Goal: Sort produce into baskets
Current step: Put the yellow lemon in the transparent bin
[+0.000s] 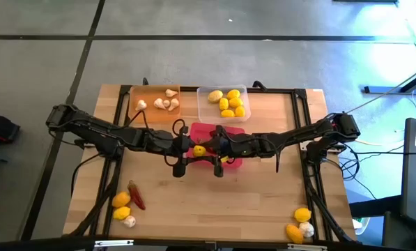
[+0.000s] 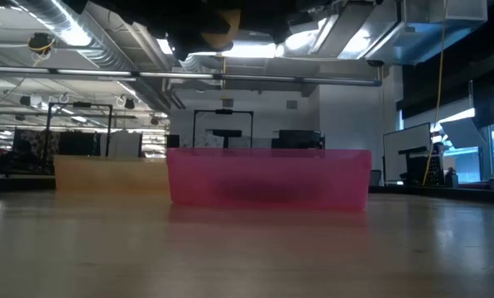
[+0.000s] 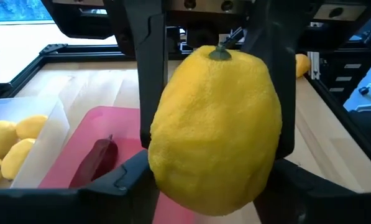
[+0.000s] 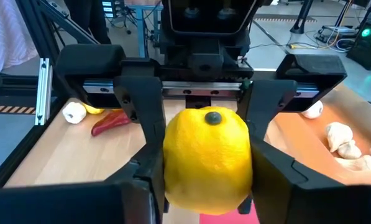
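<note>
I have one bumpy yellow lemon [image 1: 199, 150] up in the air over the pink-red plastic tray [image 1: 235, 130], in the middle of the wooden table [image 1: 214, 202]. Both grippers meet there. The left gripper [image 3: 213, 180] and the right gripper [image 4: 201, 180] each have fingers on the lemon's sides. I think this is a pass between hands. One side should squeeze firmly before the other lets go. Then the lemon goes to the clear tray [image 1: 202, 93] with the other lemons.

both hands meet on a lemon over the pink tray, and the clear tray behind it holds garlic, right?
Not quite. The high view shows the clear tray holding lemons; the garlic sits in the orange tray. Both hands do meet on a lemon over the pink tray.
</note>
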